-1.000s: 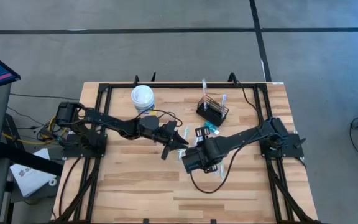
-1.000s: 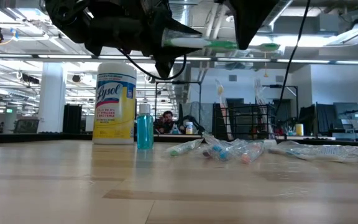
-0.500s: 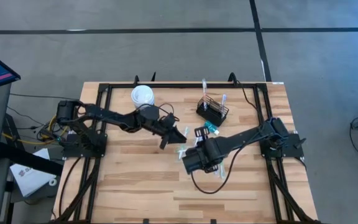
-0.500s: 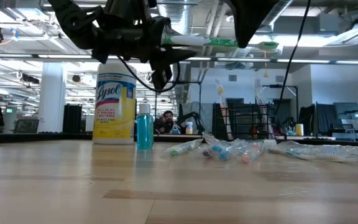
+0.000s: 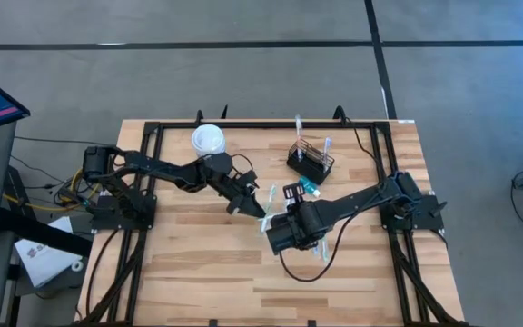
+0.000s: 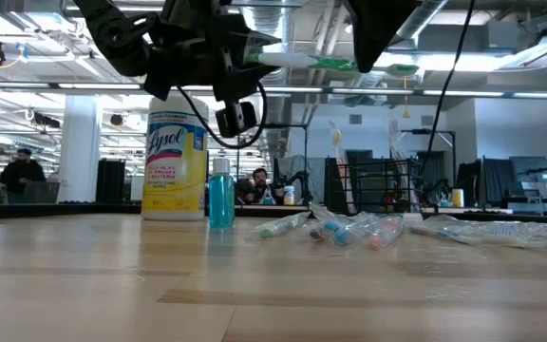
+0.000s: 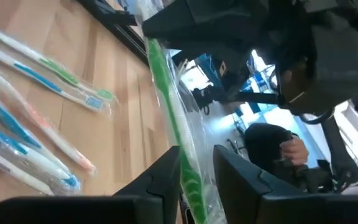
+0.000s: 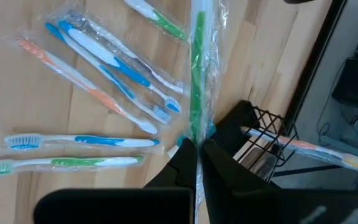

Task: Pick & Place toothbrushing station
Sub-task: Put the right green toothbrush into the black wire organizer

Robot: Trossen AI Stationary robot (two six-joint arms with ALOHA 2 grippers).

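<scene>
The toothbrushing station point(image 5: 310, 160), a black wire-mesh caddy, is standing toward the far right of the wooden table point(image 5: 198, 263), clear of the far edge, with two brushes poking out of it. In the right wrist view the caddy point(image 8: 263, 134) is sitting just beyond a wrapped green toothbrush point(image 8: 197, 74), and an orange brush is standing in it, poking out over its rim.

The right gripper point(image 5: 275, 221) is hovering over the middle of the table, its fingers point(image 8: 182, 167) pinched narrow on one end of that green toothbrush in its clear wrapper. The left gripper point(image 5: 260, 211) is reaching in from the left, and its fingers point(image 7: 166, 177) are sitting either side of the same brush point(image 7: 178, 140), spaced slightly apart; whether they are gripping it I cannot tell.

Loose wrapped toothbrushes point(image 8: 104, 68) are lying scattered on the wood near the right gripper. The near half of the table is lying bare, leaving open room there. A black frame rail point(image 5: 266, 124) is running along the far edge.

A yellow canister with a white lid point(image 6: 177, 157) is standing far left of the caddy, its label reading "Lysol". A small bottle of blue liquid point(image 6: 220, 198) is standing just beside it.
</scene>
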